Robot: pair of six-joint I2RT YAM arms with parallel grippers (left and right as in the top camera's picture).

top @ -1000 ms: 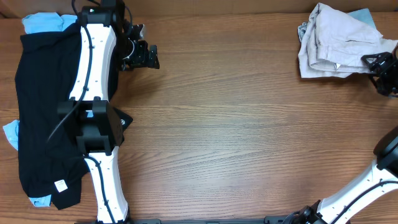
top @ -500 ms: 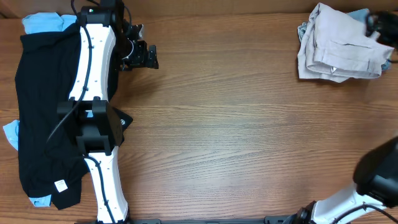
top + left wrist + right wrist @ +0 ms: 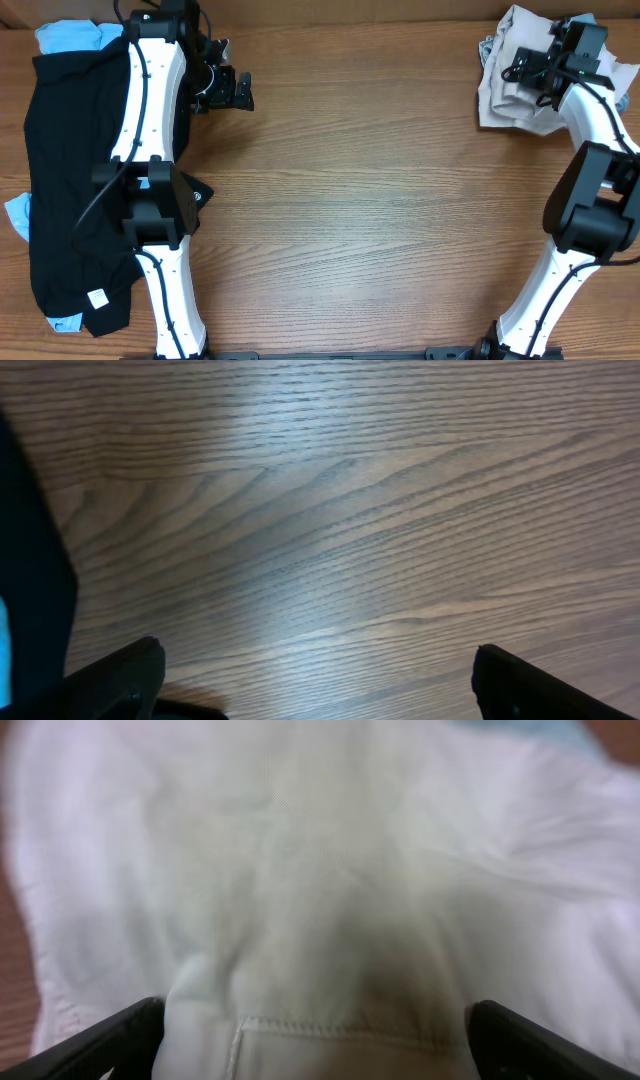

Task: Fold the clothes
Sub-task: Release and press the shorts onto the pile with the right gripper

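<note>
The beige shorts [image 3: 503, 95] lie crumpled at the table's far right corner and fill the right wrist view [image 3: 320, 860]. My right gripper [image 3: 531, 68] is open and pressed down over the shorts, with a stitched fold of the cloth between its spread fingers [image 3: 315, 1030]. A black garment [image 3: 70, 170] with a small white label lies spread along the left edge, under my left arm. Light-blue pieces [image 3: 66, 38] stick out from beneath it. My left gripper [image 3: 236, 90] is open and empty over bare wood [image 3: 315, 670], just right of the black garment [image 3: 30, 590].
A light-blue piece [image 3: 603, 28] shows behind the shorts at the far right corner. The wooden table [image 3: 380, 200] stretches between the two piles. My left arm's base and links [image 3: 155, 200] lie over the black garment.
My right arm has swung from the right edge up and leftward onto the shorts. The shorts have bunched up slightly. The left arm has not moved.
</note>
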